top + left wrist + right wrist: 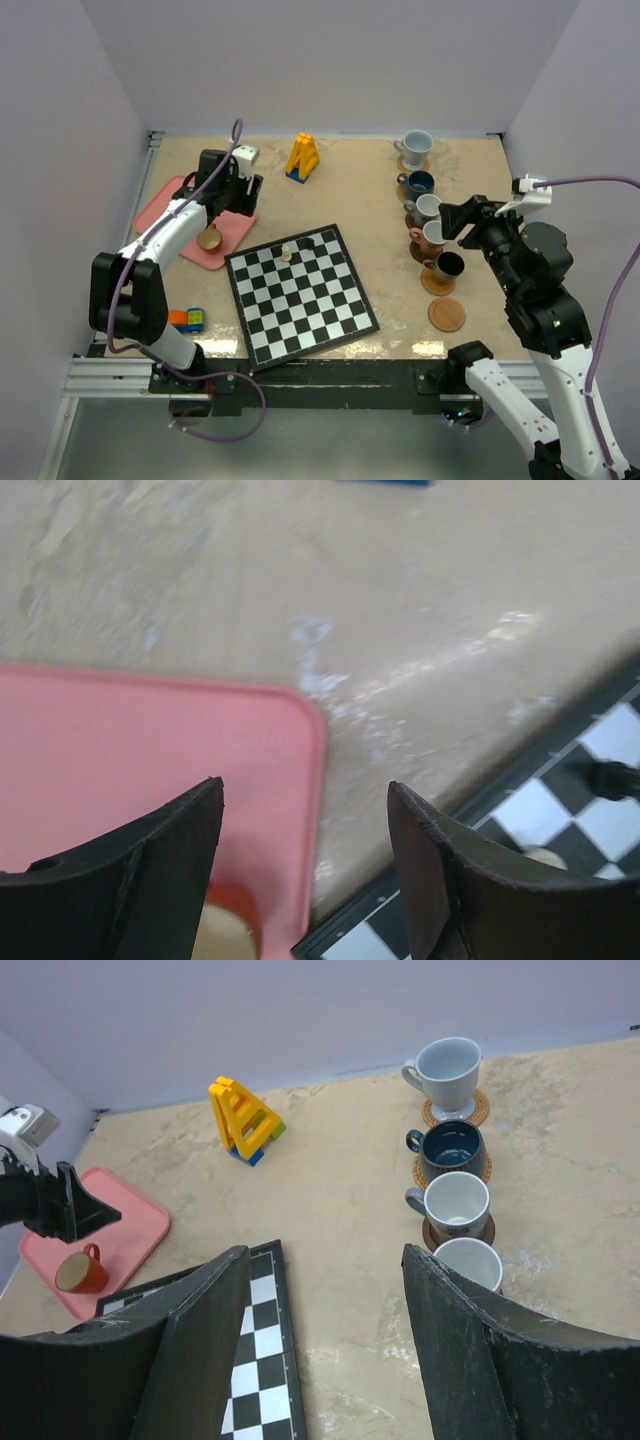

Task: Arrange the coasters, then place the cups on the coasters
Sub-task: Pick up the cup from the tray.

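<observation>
1. We are counting six cups. Five are standing in a column along the right side of the worktop (370, 210), and one is sitting apart on the pink tray (165, 205) at the left.
2. Down the column from the far end we are reading the pale blue-white cup (415, 145), dark teal cup (420, 183), grey cup (428, 207), coppery pink cup (433, 234) and black cup (450, 265). All are upright, mouths up, each with a handle.
3. The sixth cup (208, 239) is lying on its side on the tray, reddish outside and tan inside.
4. We are counting six coasters, all thin round discs. Five are lying under the column cups and showing only as rims. One lone coaster (447, 315), tan-brown, is lying at the near end, just beside the black cup's coaster.
5. The left gripper (305, 788) is hanging over the tray's corner near the sixth cup, jaws apart and gripping nothing.
6. The right gripper (325, 1252) is hanging just right of the column, jaws apart with nothing between them.
7. One chessboard (300, 295) and one yellow toy (303, 157) are lying between tray and column.
</observation>
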Action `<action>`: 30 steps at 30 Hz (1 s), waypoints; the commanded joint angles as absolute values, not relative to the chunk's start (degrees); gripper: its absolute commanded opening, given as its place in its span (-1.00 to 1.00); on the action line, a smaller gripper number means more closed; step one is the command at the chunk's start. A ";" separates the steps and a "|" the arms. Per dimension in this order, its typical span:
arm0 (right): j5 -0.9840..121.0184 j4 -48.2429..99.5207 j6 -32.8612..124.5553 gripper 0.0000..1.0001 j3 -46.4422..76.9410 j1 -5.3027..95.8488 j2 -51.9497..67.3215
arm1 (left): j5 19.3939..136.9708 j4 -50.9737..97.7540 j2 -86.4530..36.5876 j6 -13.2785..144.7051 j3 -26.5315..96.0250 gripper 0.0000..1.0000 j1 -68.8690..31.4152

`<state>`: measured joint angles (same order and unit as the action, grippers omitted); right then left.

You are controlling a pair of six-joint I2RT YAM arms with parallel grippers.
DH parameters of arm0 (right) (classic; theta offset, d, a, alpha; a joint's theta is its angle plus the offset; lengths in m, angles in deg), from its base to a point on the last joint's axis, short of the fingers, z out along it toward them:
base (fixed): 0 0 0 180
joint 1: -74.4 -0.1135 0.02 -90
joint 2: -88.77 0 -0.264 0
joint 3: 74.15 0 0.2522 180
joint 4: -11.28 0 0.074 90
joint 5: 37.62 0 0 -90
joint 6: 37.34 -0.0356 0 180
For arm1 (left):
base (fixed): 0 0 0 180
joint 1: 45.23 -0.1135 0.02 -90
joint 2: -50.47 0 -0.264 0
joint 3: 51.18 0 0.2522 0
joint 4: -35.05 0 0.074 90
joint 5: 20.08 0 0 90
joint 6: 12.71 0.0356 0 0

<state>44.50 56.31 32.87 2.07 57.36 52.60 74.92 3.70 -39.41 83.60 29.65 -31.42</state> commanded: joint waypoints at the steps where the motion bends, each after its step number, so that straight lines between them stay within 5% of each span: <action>1: 47.28 52.99 35.17 0.33 2.28 57.35 51.06 | 64.04 2.84 -39.25 78.88 29.02 0.45 -36.60; 7: 47.19 53.17 35.44 0.35 2.28 57.35 51.41 | 62.97 -2.36 -42.26 79.40 30.26 0.47 -42.93; 20: 48.68 52.73 35.35 0.35 1.40 57.35 50.01 | 81.26 1.42 -33.30 77.82 18.75 0.52 -52.52; 30: 49.83 53.17 34.47 0.34 1.05 57.35 50.71 | 77.04 1.77 -37.68 77.82 16.81 0.10 -53.66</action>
<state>48.96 54.98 34.51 1.26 57.36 50.07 77.93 0.86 -35.37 78.37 16.55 -53.24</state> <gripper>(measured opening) 0.673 0.575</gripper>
